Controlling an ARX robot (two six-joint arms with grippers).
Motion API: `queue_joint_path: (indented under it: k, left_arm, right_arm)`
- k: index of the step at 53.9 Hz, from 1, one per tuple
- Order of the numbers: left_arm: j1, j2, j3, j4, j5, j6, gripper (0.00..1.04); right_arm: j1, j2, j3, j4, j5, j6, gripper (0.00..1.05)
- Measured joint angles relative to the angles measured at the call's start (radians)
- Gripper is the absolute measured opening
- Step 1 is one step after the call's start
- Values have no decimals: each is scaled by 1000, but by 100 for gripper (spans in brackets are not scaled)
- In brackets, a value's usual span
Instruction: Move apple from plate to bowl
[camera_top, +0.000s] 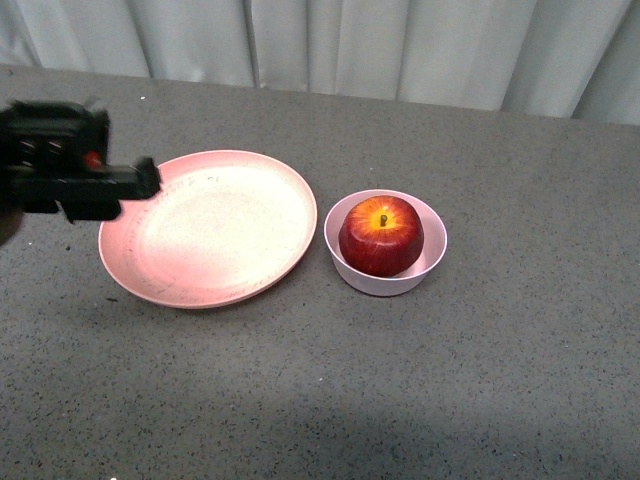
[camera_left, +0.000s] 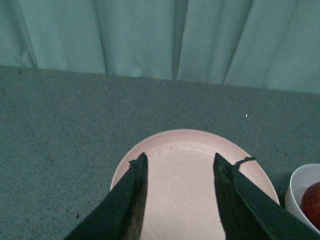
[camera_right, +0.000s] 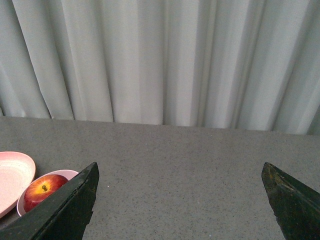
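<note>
Left tool (camera_left: 180, 162) half open, gripping nothing, poised over the left rim of the bare plate (camera_top: 210, 230). Just right of that, apple (camera_top: 381, 234) seated in the bowl (camera_top: 432, 250), stem up. Right tool (camera_right: 180, 172) likewise released, above grey surface (camera_top: 400, 380).

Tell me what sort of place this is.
Probably a staged robot test bench, not a kitchen: a bare grey speckled tabletop, a pale pleated curtain backdrop, and only a salmon-pink plate beside a small pale pink bowl holding a red apple.
</note>
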Motion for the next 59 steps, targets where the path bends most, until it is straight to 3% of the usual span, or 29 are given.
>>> queue_joint_path:
  k: [4, 7, 11, 35, 46, 59]
  left_arm:
    - [26, -55, -43, 32, 12, -1, 24]
    - [74, -134, -104, 16, 89, 18, 13]
    - [121, -250, -175, -21, 119, 23, 4]
    - [250, -788, -275, -393, 237, 40, 4]
    - [349, -1055, -274, -669, 330, 40, 4]
    - [356, -1224, -274, -821, 336, 41, 4]
  right_arm:
    - [0, 0, 0, 0, -2, 0, 95]
    - [0, 0, 0, 0, -3, 0, 95]
    - [0, 0, 0, 0, 0, 0, 95]
    - [0, 0, 0, -1, -1, 0, 95]
    - [0, 0, 0, -1, -1, 0, 95]
    - [0, 0, 0, -1, -1, 0, 95]
